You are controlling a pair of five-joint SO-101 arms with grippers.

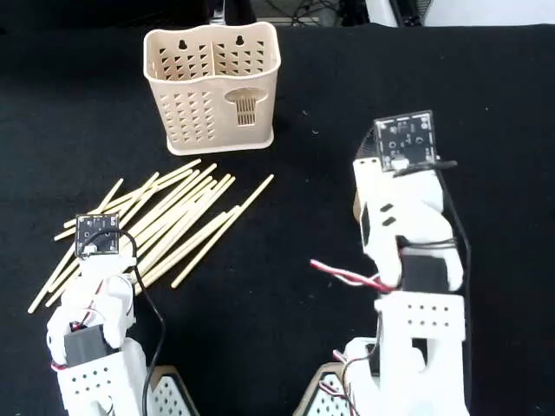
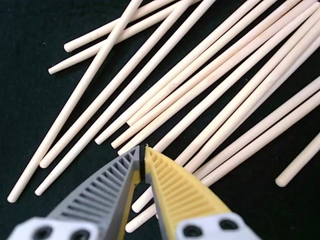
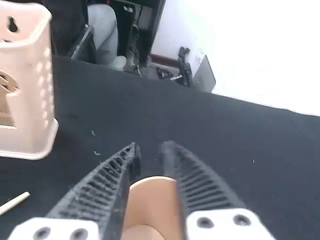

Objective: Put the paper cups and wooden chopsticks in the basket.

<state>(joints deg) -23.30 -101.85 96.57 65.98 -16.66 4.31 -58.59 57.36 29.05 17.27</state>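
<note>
The left claw (image 2: 144, 151) has one gray finger and one yellow finger, and they are pressed together with nothing between them. Its tip hangs just over the wooden chopsticks (image 2: 210, 75), which lie flat in a loose pile on the black desk (image 2: 30, 75). Most of the sticks spread out past the tip, and a few run right under the fingers. Some sticks cross over each other. The right claw (image 3: 150, 149) is well apart from that pile, on the other side of the desk. Its two black fingers are partly open and hold nothing — the brown paper cup (image 3: 150, 200) is well below them. The basket (image 3: 30, 100) stands upright on the desk, beyond the right claw's tips and off toward the left arm's side, not touching the claw. It is cream colored with little holes in its walls and a wall down the middle. It also stands beyond the far end of the chopstick pile — near it, but a bit apart.
</note>
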